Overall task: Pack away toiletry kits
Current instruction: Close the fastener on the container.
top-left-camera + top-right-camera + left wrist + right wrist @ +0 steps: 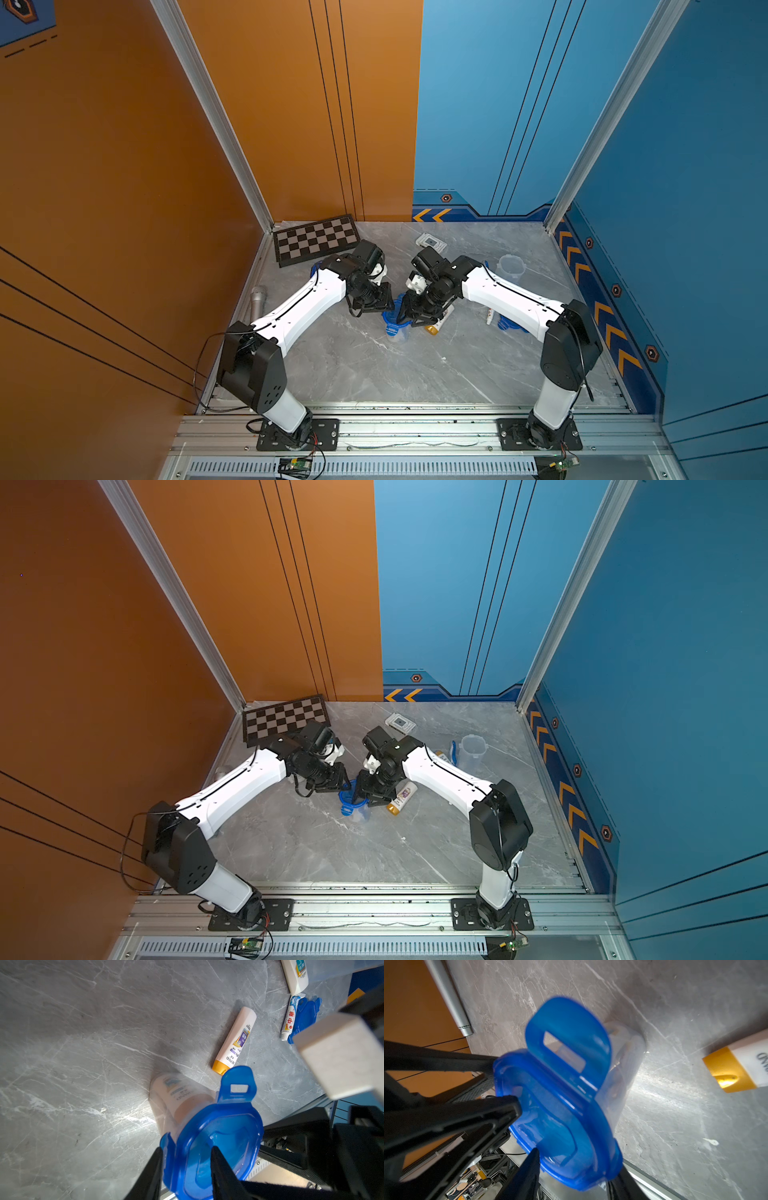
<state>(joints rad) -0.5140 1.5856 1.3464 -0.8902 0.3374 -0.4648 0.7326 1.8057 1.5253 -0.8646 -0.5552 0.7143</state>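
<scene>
Ideally, with the left gripper pinched narrowly on the blue clip-tab lid of the tall clear plastic cup standing just beside the lying white gold-capped bottle, the right gripper, its hold unclear, should press the raised tab squarely down.

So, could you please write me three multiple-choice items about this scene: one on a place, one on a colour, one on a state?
1. Where is the checkerboard? A in the back corner by the orange wall; B on the front rail; C inside a cup.
2. What colour is the lid on the middle cup? A red; B blue; C green.
3. How is the gold-capped bottle beside that cup? A standing upright; B lying on its side; C held in the air.

1 A: both top views show it there.
2 B: both wrist views show it blue.
3 B: it lies flat on the table.
</scene>
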